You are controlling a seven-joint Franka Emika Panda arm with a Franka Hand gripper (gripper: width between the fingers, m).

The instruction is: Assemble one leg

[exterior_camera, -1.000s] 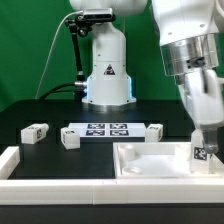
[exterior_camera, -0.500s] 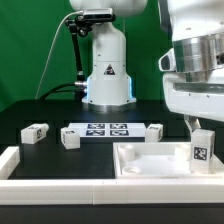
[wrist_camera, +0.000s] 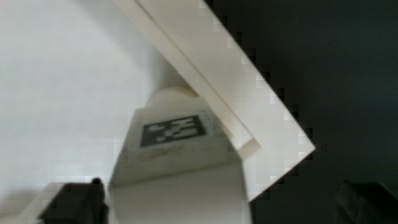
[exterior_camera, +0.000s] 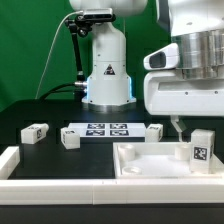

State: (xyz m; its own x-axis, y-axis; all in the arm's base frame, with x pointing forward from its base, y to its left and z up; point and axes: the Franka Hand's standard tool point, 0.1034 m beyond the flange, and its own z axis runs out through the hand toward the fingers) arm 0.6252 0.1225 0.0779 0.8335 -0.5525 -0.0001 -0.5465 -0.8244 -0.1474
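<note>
Exterior view: the gripper is seen low under the bulky white wrist housing, just above the far edge of the large white square piece. Only a short finger stub is visible, so the spread cannot be told here. The leg is stood upright at the piece's corner on the exterior view's right, tag facing the camera, apart from the gripper. Three more legs are laid on the black table: one at the exterior view's left, one beside the marker board, one at the board's other end. A green backdrop and the robot base are seen behind.

Wrist view: two dark fingertips are seen wide apart at the frame edges, with the leg between them, untouched. The square piece's white edge is seen against the dark table. The picture is blurred; the tag pattern is hard to read.
</note>
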